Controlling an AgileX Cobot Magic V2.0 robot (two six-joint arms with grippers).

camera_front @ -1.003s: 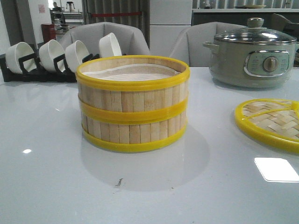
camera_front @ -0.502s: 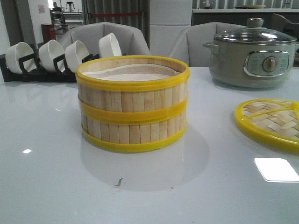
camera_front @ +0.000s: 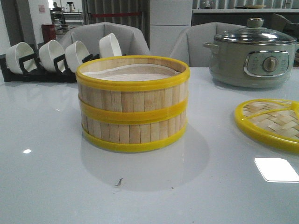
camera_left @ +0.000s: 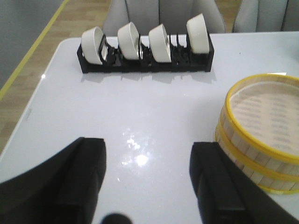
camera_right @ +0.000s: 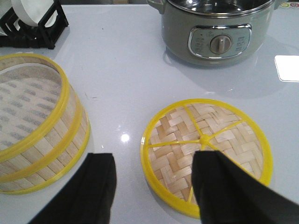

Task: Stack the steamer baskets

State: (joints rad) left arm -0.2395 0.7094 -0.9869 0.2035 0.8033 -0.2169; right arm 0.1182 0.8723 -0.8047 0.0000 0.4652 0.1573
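Note:
Two steamer baskets stand stacked in the middle of the white table: the upper basket [camera_front: 133, 91] sits squarely on the lower basket [camera_front: 133, 130]. Both have pale slats, yellow rim bands and a pale liner at the top. The stack also shows in the left wrist view [camera_left: 261, 130] and in the right wrist view [camera_right: 35, 126]. My left gripper [camera_left: 147, 175] is open and empty above bare table, beside the stack. My right gripper [camera_right: 152, 186] is open and empty, above the near rim of the woven lid [camera_right: 205, 149]. Neither gripper shows in the front view.
The flat woven yellow-rimmed lid [camera_front: 273, 122] lies at the right. A grey electric pot [camera_front: 252, 53] with a glass lid stands at the back right. A black rack [camera_front: 42, 70] with several white bowls stands at the back left; it shows in the left wrist view [camera_left: 145, 60].

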